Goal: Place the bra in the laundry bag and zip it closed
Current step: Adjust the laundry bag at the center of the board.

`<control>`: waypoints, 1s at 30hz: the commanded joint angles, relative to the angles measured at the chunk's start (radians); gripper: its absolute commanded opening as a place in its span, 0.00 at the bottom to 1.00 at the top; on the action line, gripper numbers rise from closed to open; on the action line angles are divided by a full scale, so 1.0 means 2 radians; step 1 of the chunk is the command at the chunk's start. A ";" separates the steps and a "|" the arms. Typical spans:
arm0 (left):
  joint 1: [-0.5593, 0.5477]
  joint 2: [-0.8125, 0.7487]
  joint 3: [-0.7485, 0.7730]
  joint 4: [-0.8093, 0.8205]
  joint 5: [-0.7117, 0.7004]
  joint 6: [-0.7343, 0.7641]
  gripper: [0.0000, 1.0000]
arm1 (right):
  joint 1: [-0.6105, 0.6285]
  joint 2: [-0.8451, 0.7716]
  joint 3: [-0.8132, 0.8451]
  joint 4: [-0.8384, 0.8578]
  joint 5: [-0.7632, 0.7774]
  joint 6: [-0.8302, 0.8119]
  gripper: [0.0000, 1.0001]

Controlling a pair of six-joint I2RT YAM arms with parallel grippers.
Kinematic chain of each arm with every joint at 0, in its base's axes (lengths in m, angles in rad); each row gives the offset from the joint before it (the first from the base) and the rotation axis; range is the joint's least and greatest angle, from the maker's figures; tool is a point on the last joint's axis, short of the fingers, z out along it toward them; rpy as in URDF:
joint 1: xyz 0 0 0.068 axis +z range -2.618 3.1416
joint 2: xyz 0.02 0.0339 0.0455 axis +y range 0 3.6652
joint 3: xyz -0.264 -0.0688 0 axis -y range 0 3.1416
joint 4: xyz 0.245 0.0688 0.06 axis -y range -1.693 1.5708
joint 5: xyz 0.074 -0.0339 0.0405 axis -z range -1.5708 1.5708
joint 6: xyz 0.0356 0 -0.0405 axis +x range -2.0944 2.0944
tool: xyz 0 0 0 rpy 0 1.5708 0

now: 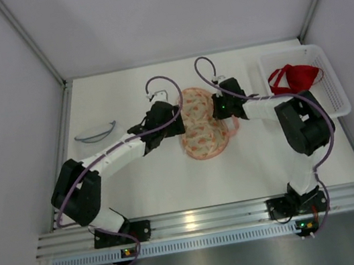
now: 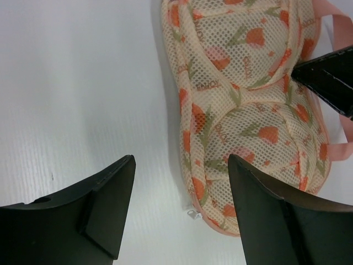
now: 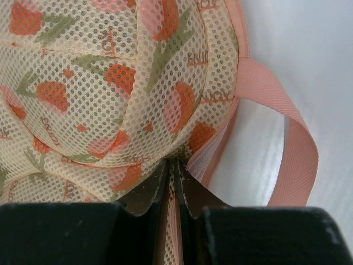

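Note:
The laundry bag (image 1: 202,128) is a domed mesh pouch with an orange tulip print and lies at the table's middle. The red bra (image 1: 297,76) lies in the white basket (image 1: 333,89) at the back right, apart from both grippers. My left gripper (image 1: 178,120) is open at the bag's left edge. In the left wrist view it (image 2: 182,182) straddles the bag's (image 2: 242,99) rim, with the small metal zipper pull (image 2: 193,213) between the fingers. My right gripper (image 1: 216,109) is shut on the bag's right edge; the right wrist view shows it (image 3: 175,171) pinching the mesh (image 3: 110,83) by the zipper seam.
A pink strap loop (image 3: 298,149) hangs off the bag's right side. A thin blue-grey curved item (image 1: 95,132) lies at the left of the table. White walls close in the table on the left, back and right.

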 commanded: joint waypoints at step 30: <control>0.016 -0.118 -0.102 0.097 -0.031 0.114 0.76 | 0.031 -0.114 0.072 0.071 -0.131 -0.026 0.62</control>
